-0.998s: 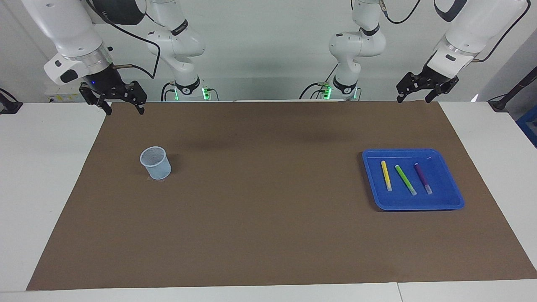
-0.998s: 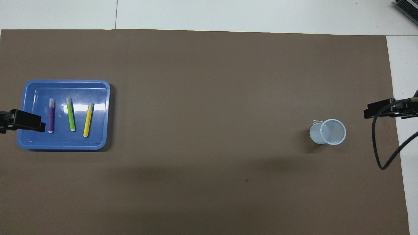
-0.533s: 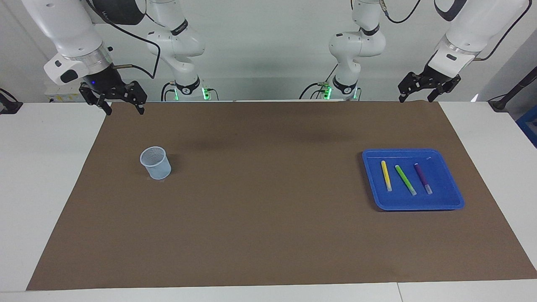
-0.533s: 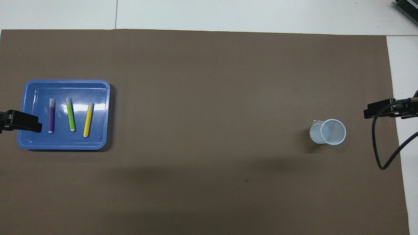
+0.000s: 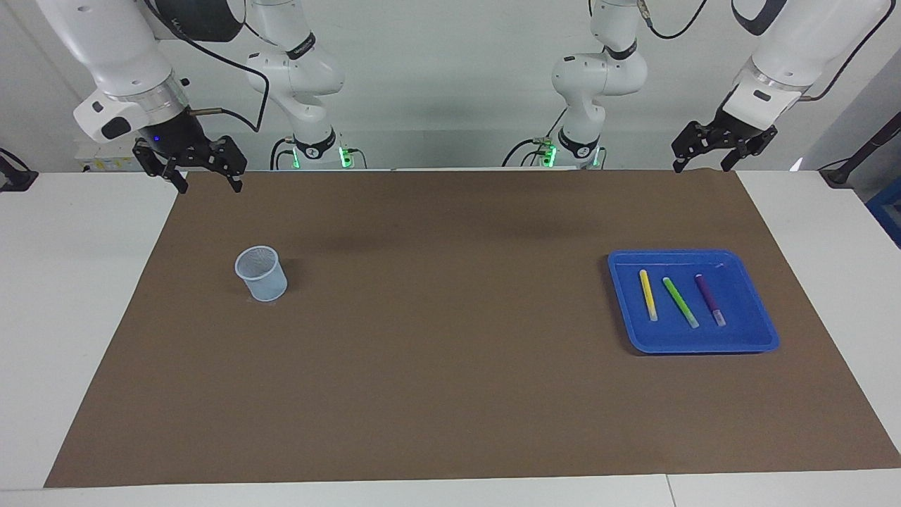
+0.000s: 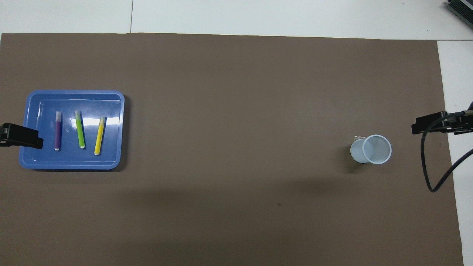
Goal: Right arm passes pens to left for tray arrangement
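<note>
A: Where the brown mat (image 5: 450, 366) meets the left arm's end of the tabletop (image 5: 830, 232), what sits there?

B: The blue tray (image 5: 757, 331), flat on the mat. In it lie the three pens side by side, apart from one another: the yellow pen (image 5: 647, 294), the green pen (image 5: 680, 302) and the purple pen (image 5: 709, 298).

A: And the arms?

B: Both are raised. The left gripper (image 5: 704, 166) hangs high over the tray's end of the mat, its fingers spread and holding nothing. The right gripper (image 5: 207, 186) hangs near the middle of the mat's edge at its own end, fingers spread too, nothing between them.

A: Anything else?

B: A pale translucent cup (image 5: 261, 273) stands upright on the mat toward the right arm's end, well apart from the tray.
</note>
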You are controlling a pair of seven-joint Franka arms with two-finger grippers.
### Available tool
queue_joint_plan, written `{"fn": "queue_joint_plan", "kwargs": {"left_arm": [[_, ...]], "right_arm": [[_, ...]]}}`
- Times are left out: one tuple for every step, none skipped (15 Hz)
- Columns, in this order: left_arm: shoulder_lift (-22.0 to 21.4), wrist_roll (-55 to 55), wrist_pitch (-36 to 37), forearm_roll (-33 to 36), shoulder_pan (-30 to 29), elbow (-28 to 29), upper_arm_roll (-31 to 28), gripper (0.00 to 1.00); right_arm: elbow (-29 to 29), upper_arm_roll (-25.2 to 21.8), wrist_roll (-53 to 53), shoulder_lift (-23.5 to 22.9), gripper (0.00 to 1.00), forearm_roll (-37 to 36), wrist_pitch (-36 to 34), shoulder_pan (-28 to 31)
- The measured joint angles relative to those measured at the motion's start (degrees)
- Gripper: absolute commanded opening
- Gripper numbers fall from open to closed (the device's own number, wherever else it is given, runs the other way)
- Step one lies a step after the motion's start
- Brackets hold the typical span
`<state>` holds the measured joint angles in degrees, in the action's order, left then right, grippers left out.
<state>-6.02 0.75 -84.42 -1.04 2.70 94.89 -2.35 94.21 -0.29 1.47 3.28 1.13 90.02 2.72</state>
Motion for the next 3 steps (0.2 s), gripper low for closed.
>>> {"fn": "queue_joint_plan", "kwargs": {"left_arm": [[0.0, 0.0, 0.0, 0.0, 0.0, 0.0, 0.0, 1.00], [0.0, 0.0, 0.0, 0.0, 0.0, 0.0, 0.0, 1.00], [0.0, 0.0, 0.0, 0.0, 0.0, 0.0, 0.0, 1.00]], "right_arm": [[0.0, 0.0, 0.0, 0.0, 1.00, 0.0, 0.0, 0.0], [0.0, 0.0, 0.0, 0.0, 1.00, 0.0, 0.0, 0.0], [0.0, 0.0, 0.0, 0.0, 1.00, 0.0, 0.0, 0.0]]}}
